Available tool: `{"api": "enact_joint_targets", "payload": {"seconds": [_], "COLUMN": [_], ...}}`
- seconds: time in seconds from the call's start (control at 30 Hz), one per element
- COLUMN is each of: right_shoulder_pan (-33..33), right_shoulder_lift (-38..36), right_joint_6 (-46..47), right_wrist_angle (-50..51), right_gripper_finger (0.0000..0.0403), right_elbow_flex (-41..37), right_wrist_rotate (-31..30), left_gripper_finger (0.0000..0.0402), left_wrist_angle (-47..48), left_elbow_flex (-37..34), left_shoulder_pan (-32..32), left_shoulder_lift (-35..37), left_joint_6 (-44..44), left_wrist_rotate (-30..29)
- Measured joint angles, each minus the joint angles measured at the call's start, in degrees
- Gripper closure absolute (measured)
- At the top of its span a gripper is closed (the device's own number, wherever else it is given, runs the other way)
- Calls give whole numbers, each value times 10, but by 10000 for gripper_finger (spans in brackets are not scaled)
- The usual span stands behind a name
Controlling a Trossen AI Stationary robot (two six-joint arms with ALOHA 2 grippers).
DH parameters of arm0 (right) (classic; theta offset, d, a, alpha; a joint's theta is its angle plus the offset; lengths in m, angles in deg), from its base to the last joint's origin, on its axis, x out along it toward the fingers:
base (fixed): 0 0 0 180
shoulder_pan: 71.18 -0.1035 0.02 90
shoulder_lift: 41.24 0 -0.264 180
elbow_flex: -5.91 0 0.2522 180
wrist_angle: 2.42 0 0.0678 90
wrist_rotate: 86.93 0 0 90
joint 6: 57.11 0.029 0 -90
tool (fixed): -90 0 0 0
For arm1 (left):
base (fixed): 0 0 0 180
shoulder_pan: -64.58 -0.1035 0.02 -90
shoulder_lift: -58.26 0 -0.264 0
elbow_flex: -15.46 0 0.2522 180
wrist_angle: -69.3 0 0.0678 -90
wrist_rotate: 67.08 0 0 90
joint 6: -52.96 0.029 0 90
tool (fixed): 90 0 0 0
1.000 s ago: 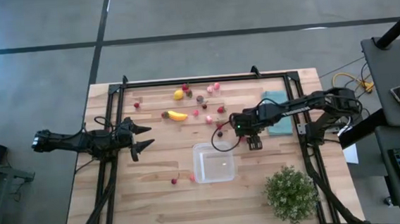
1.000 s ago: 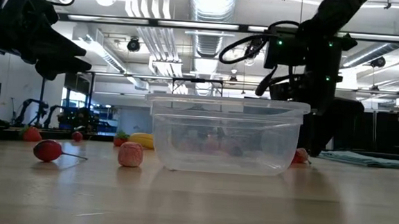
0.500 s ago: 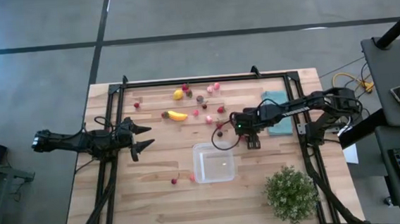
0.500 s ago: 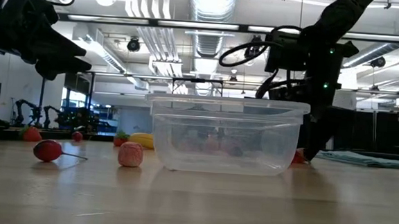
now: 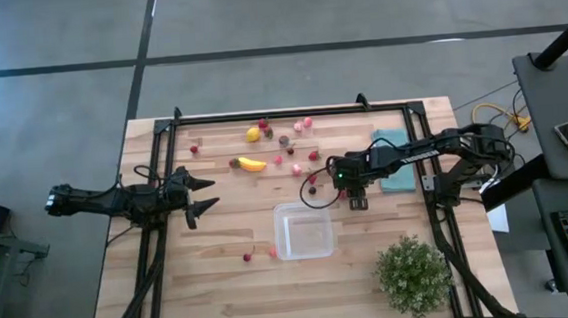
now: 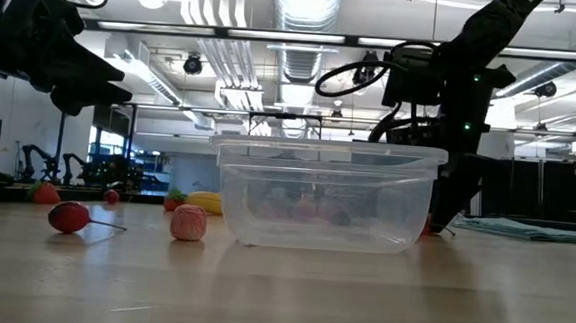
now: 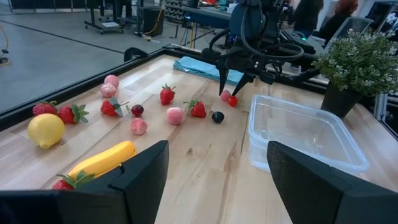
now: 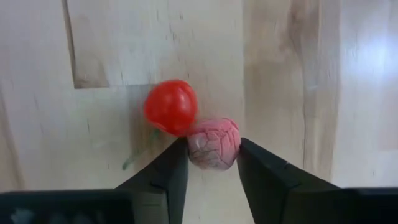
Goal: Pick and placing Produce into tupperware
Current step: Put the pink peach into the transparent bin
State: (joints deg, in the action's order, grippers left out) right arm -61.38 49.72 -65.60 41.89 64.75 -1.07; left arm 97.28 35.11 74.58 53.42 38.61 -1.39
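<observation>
My right gripper point(image 8: 213, 155) points down at the table, just past the far right corner of the clear tupperware point(image 5: 304, 230), and is shut on a pink berry point(image 8: 213, 142). A red cherry point(image 8: 171, 107) lies against that berry. The left wrist view shows the same pair, pink point(image 7: 226, 96) and red point(image 7: 233, 101), under the right gripper. More produce lies on the far half of the table: a banana point(image 5: 252, 164), a lemon point(image 5: 253, 134) and several red and pink berries. My left gripper point(image 5: 201, 195) hangs open at the table's left, over nothing. My right gripper pinches the pink berry between its two fingers, one finger point(image 8: 177, 165) on each side point(image 8: 198, 149). The fingers come from above, pointing down. The berry rests on the table and touches the red cherry beside it.
A folded teal cloth point(image 5: 397, 166) lies right of the right gripper. A potted green plant point(image 5: 412, 273) stands at the near right. Two small berries point(image 5: 248, 257) point(image 5: 271, 251) lie left of the tupperware. Black rails point(image 5: 163, 147) frame the table.
My right gripper's fingers have drawn together around the pink berry while staying at the same spot beside the tupperware.
</observation>
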Motion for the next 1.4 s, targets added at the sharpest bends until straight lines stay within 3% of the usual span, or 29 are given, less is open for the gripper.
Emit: {"api": "enact_joint_targets", "payload": {"seconds": [0.3,0.6,0.83,1.1,1.4], "right_shoulder_pan": [0,0,-16,-103,-192], "right_shoulder_lift": [0,0,-1,3,116], "right_joint_6": [15,56,65,102,167], "right_wrist_angle": [-9,0,60,123,140], "right_gripper_finger": [293,305,305,303,303], "right_elbow_flex": [-1,34,143,285,368], "right_wrist_rotate": [-5,-50,-46,-12,31], "left_gripper_finger": [143,143,143,143,143], "left_wrist_angle": [0,0,0,0,0], "left_elbow_flex": [0,0,0,0,0], "left_shoulder_pan": [0,0,0,0,0], "left_shoulder_lift": [0,0,0,0,0], "left_joint_6": [0,0,0,0,0], "left_wrist_rotate": [0,0,0,0,0]}}
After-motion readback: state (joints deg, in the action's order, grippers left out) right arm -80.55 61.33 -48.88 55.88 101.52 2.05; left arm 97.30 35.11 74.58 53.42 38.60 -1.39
